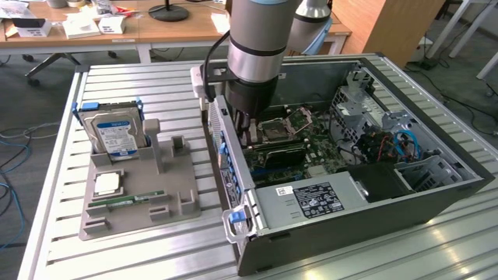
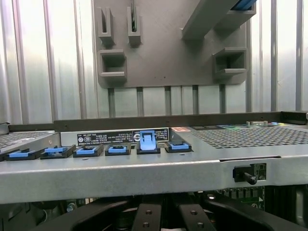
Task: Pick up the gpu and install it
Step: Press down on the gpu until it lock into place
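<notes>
Observed from the exterior view's left: a grey holder (image 1: 140,198) carries the hard drive (image 1: 115,135) upright, with a processor chip (image 1: 107,184) and a green memory stick (image 1: 128,200) lying flat; its upright slots beside the drive stand vacant. At centre, the arm reaches down into the open computer case (image 1: 350,221), close to the rear wall with the blue latches (image 2: 147,142). The gripper (image 1: 247,133) has its fingers (image 2: 147,216) drawn close together. The gpu (image 1: 276,154) stands on edge on the motherboard directly beneath them, just in front of the processor socket (image 1: 276,129); the fingers do not pinch its top edge. Judgement: the step in hand is seating the card. Done well, it calls for the card held square to its slot, bracket end against the rear wall, and pressure straight down without tilt. To the right sit the power supply (image 1: 307,198), drive cage and blue cables (image 1: 404,143), well apart from the work. The surface is a ribbed metal table (image 1: 55,233), level and bare around the case. Wooden desks (image 1: 116,32) with clutter stand behind.
</notes>
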Robot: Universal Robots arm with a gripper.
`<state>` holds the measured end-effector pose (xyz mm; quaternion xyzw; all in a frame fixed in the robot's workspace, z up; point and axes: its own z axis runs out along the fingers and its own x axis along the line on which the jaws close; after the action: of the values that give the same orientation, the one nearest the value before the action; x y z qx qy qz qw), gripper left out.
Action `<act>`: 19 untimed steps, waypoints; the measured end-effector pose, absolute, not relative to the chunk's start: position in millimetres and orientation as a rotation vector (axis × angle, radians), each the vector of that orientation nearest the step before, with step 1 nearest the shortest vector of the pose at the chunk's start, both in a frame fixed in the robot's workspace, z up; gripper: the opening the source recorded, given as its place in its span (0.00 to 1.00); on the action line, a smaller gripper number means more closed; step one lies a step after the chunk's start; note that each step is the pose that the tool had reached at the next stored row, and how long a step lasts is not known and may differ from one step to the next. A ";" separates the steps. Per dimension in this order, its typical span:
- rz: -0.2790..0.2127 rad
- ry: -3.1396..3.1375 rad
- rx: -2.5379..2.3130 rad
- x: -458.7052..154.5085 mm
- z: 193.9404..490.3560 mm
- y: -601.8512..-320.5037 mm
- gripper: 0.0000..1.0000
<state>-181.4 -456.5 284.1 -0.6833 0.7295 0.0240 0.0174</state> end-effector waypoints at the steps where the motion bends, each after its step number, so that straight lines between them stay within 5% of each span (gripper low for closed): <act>1: 0.075 2.267 -2.123 -181.4 284.0 -456.5 0.11; 19: 0.075 2.267 -2.123 -162.2 283.8 -456.5 0.11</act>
<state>-162.2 -456.5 283.8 -0.6834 0.7295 0.0241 0.0174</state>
